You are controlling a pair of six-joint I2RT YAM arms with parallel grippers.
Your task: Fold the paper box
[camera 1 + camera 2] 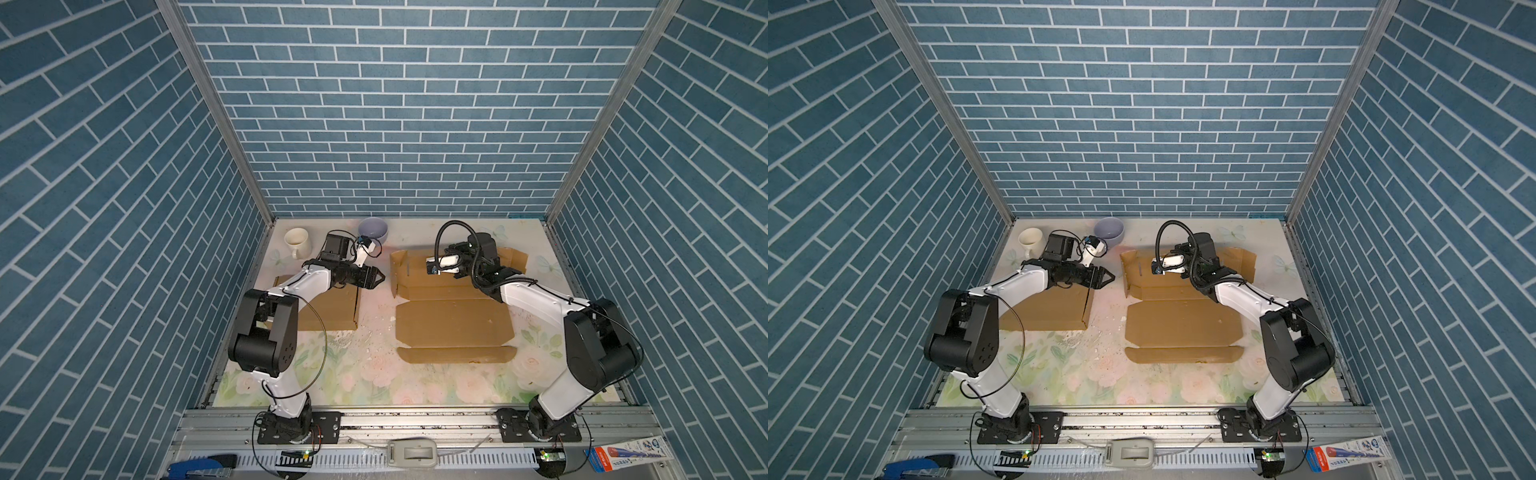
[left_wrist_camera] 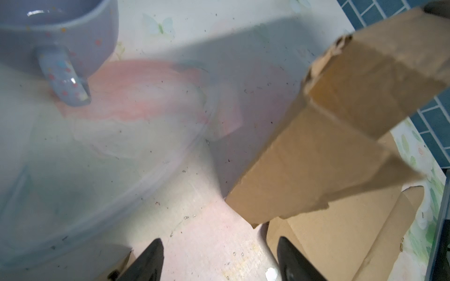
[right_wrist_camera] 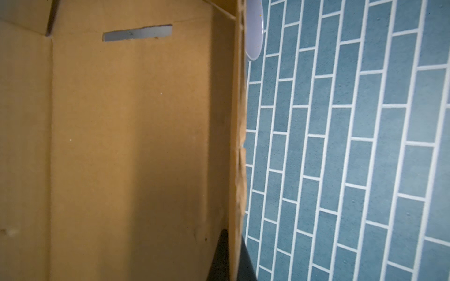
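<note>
The paper box (image 1: 453, 320) (image 1: 1183, 324) is a brown cardboard blank lying open right of centre in both top views, its near flap (image 1: 457, 355) flat on the table. Its far panel (image 3: 134, 133) stands raised, and its left side flap (image 2: 316, 158) is also up. My right gripper (image 3: 235, 245) is shut on the far panel's top edge, one finger on each side; in a top view this right gripper (image 1: 457, 266) sits mostly under its wrist camera. My left gripper (image 1: 380, 276) (image 2: 220, 240) hangs open and empty just left of the box.
A second cardboard piece (image 1: 332, 311) lies under the left arm. A cream mug (image 1: 297, 243) and a lilac cup (image 1: 373, 229) (image 2: 60, 36) stand at the back left. White crumbs dot the floral table (image 1: 374, 374). Blue brick walls enclose three sides.
</note>
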